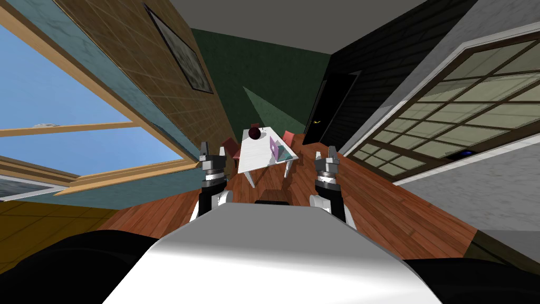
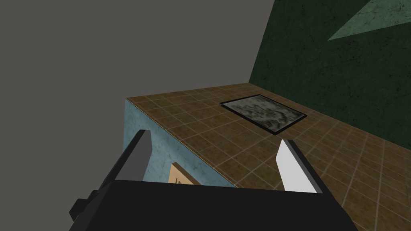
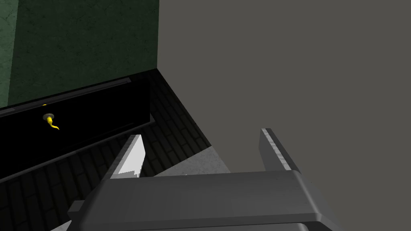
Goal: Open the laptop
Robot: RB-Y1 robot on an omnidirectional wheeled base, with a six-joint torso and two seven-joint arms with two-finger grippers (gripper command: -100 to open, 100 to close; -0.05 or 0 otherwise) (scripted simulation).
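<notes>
The 2 claws, left [image 1: 213,150] and right [image 1: 326,154], are held up with their thin blades wide apart and empty. The glossy plank floor [image 1: 369,203] needs crossing first, I'd say. The laptop [image 1: 275,148], a slim purple slab, sits at the right edge of the flat white worktop [image 1: 254,155], well apart from me. Its lid looks part-raised, so hook the free edge.

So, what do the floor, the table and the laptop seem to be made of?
The floor: wood, reddish-brown with a slight sheen; plank seams show. The table: plain white, matte; could be painted wood or plastic, no grain shows. The laptop: purple lid, smooth; too small to tell the material.
</notes>
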